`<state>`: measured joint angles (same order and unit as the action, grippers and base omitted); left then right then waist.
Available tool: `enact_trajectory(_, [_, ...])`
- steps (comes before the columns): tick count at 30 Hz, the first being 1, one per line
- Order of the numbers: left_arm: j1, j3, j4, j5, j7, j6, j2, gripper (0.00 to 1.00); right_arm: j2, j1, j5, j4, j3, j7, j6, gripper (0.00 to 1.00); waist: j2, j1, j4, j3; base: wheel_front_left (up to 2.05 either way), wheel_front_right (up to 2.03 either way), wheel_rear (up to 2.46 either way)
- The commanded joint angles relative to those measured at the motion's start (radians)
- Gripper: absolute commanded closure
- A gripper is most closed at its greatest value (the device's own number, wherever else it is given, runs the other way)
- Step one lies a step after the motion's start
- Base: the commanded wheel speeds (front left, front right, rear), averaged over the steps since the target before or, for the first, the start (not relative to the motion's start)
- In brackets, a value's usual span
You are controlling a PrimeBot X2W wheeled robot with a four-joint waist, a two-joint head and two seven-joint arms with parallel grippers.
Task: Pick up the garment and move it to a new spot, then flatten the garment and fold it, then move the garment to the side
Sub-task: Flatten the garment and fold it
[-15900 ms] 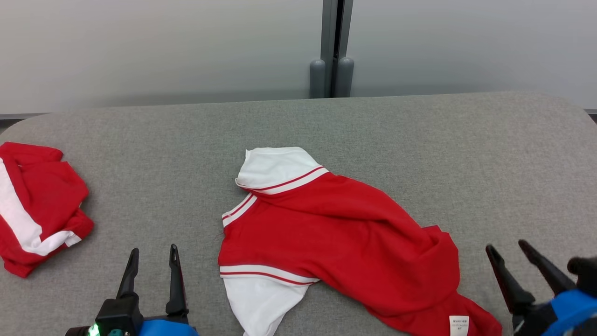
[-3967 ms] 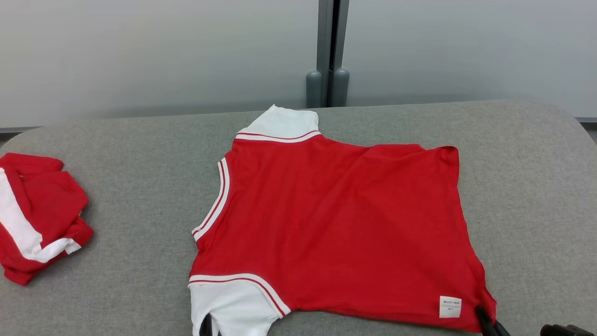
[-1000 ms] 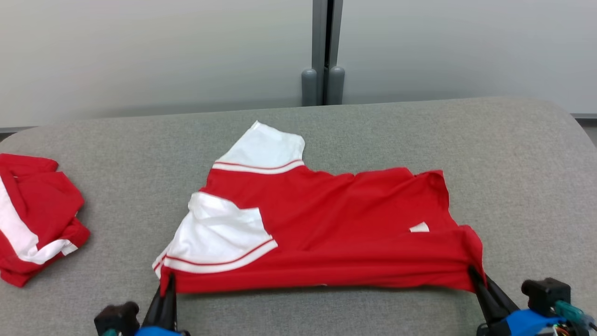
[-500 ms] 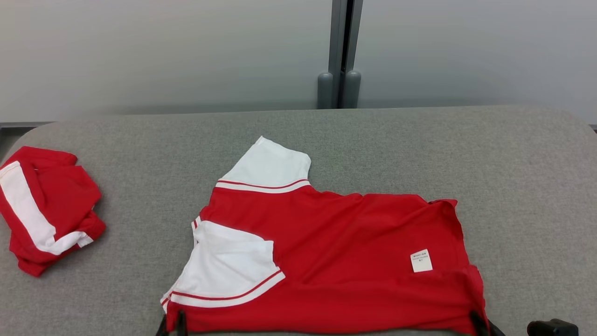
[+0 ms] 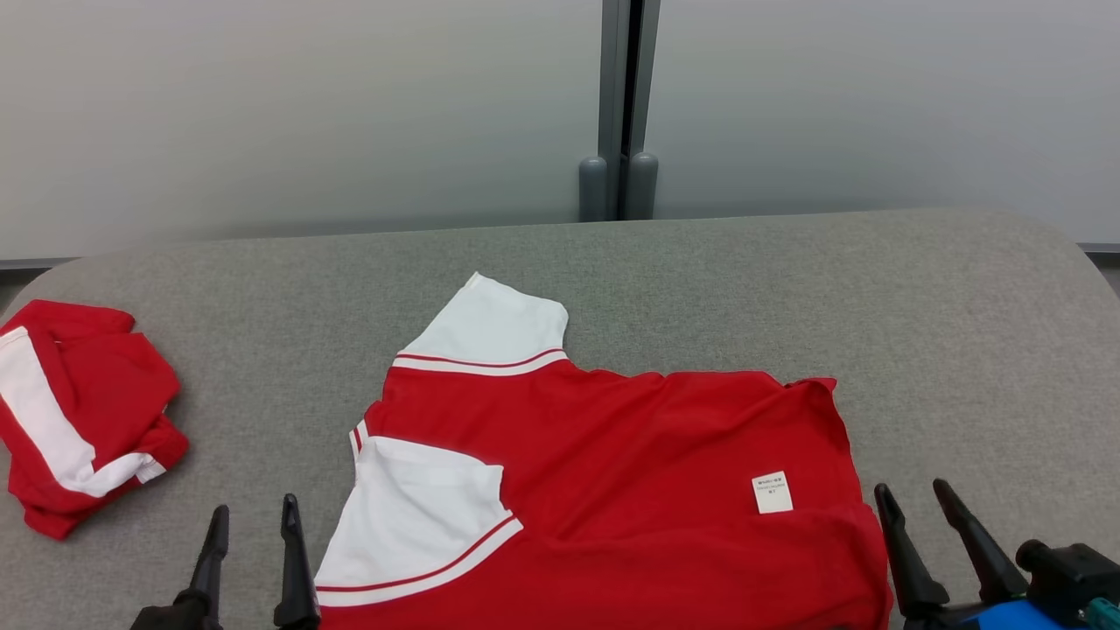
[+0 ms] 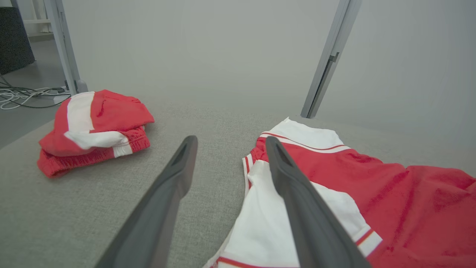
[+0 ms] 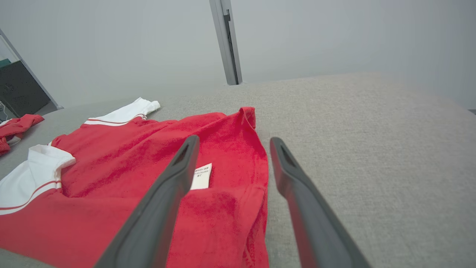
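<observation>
Risk lies at the desk's (image 5: 962, 332) near edge, where your garment (image 5: 630, 455) rests part-folded. Left end effector (image 5: 253, 507) and right end effector (image 5: 910, 486) flank it, both spread wide, holding nothing. Pinch one layer only and the fold could drag open.

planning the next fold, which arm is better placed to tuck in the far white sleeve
Left, probably: the left tool, open, sits by the red shirt at its sleeve end, nearer the far white sleeve; the right tool, also open, is at the hem end.
</observation>
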<state>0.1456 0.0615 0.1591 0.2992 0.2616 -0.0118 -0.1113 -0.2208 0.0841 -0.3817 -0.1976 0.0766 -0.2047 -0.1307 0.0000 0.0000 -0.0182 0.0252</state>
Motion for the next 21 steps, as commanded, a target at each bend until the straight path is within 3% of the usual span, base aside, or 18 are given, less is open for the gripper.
enact_trajectory(1, [-0.014, -0.014, -0.014, -0.034, 0.004, 0.002, -0.002, 0.00, 0.010, -0.023, 0.019, 0.006, -0.010, -0.016, 0.000, 0.00, 0.0000, 0.0000, -0.001, -0.002, 0.00, 0.00, 0.00])
enact_trajectory(11, [-0.013, -0.103, -0.058, -0.158, 0.005, 0.024, 0.007, 0.00, 0.103, -0.031, 0.108, 0.019, -0.075, -0.060, 0.000, 0.00, 0.0000, 0.0000, 0.006, -0.019, 0.00, 0.00, 0.00])
enact_trajectory(21, [0.022, -0.138, -0.035, -0.195, 0.005, 0.047, 0.029, 0.00, 0.130, 0.032, 0.179, 0.020, -0.098, -0.062, 0.000, 0.00, 0.0000, 0.0000, 0.017, -0.028, 0.00, 0.00, 0.00])
